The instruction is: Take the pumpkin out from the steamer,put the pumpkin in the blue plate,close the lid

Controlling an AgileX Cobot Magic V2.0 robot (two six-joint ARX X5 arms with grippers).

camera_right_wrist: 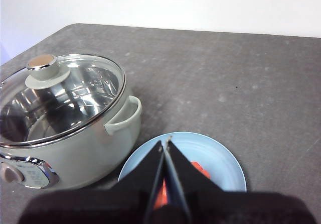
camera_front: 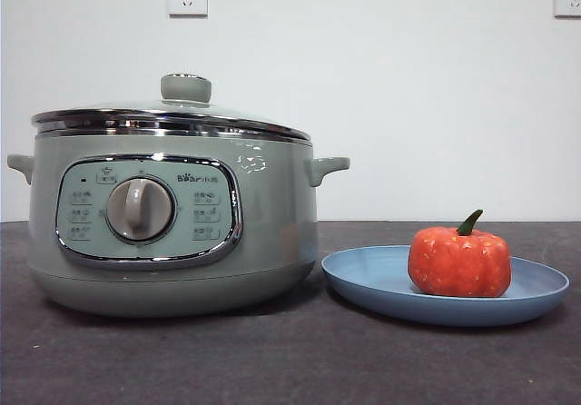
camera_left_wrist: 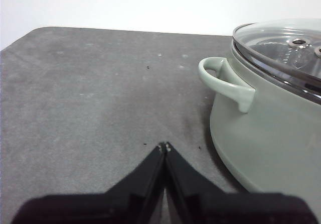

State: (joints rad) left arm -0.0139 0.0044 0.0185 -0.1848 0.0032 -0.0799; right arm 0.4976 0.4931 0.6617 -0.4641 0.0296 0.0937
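Right gripper [camera_right_wrist: 165, 142]: jaws pressed together, tips meeting, holding nothing; it hangs short of the blue plate [camera_right_wrist: 220, 158], on the near side. In the right wrist view the pumpkin [camera_right_wrist: 200, 170] shows only as slivers of orange on either side of the jaws, so it lies ahead of and below this gripper, apart from it.

Left gripper [camera_left_wrist: 164, 146]: jaws likewise pinched to a point and empty. It sits over bare grey table [camera_left_wrist: 90, 93] on the far side of the steamer from the plate, near the steamer's side handle [camera_left_wrist: 225, 81] but not touching it.

Steamer, front view [camera_front: 172, 232]: the lid [camera_front: 172, 119] rests flat on the chrome rim, knob [camera_front: 186, 88] upright. Through the glass, the right wrist view shows a bare metal interior.

Blue plate, front view [camera_front: 363, 282]: just beside the steamer, on its handle side. The pumpkin [camera_front: 458, 261] stands upright in it, stem up, toward the edge farther from the steamer.

Step in hand, as a judgement: all three stages appear complete, with pumpkin out, plated, and lid seated. Neither gripper engages anything. The next move seems to call only for keeping both arms clear of the lid knob and the plate; no further grasp looks necessary.
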